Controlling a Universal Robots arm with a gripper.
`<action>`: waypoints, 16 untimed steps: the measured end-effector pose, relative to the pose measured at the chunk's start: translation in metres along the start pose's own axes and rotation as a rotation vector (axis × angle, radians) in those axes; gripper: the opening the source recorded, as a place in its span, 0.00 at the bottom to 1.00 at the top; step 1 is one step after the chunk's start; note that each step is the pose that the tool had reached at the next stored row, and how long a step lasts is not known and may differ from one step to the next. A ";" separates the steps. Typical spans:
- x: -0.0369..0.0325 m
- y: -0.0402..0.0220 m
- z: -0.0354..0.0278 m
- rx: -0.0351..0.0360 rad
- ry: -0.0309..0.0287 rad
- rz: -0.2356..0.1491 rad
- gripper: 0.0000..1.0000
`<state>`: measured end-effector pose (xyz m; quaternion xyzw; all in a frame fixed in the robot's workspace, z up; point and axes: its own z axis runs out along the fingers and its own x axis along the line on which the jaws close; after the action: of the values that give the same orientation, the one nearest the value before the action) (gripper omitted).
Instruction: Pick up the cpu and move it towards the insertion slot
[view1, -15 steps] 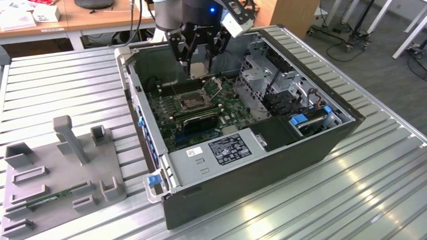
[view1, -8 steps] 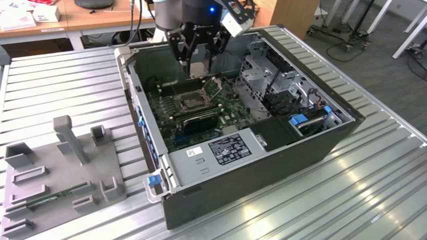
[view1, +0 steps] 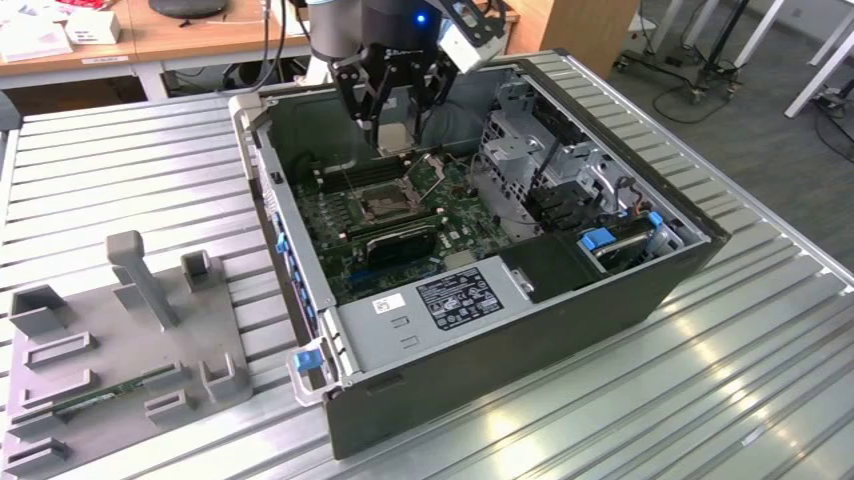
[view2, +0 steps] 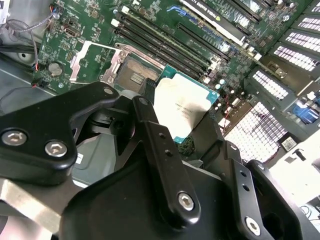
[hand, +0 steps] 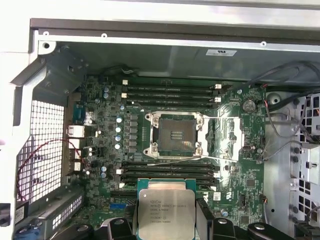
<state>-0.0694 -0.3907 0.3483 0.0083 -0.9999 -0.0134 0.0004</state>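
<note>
The gripper (view1: 392, 128) is closed on the cpu (hand: 165, 214), holding it by two opposite edges (silvery top facing the first wrist view). The cpu hangs above the motherboard (hand: 235, 165) inside the open computer case (view1: 561, 300), near the insertion slot (hand: 176, 135) but not over it.

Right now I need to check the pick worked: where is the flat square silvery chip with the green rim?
The cpu is clamped in the gripper, held above the motherboard inside the open case, short of the insertion slot.
</note>
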 end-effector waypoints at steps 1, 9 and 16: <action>-0.0006 0.0009 0.0004 0.0001 0.0000 0.000 0.55; -0.0071 0.0095 0.0053 0.0000 0.0000 0.000 0.55; -0.0106 0.0233 0.0097 -0.0001 0.0000 0.000 0.55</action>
<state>-0.0592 -0.3670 0.3392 0.0083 -0.9999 -0.0134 0.0003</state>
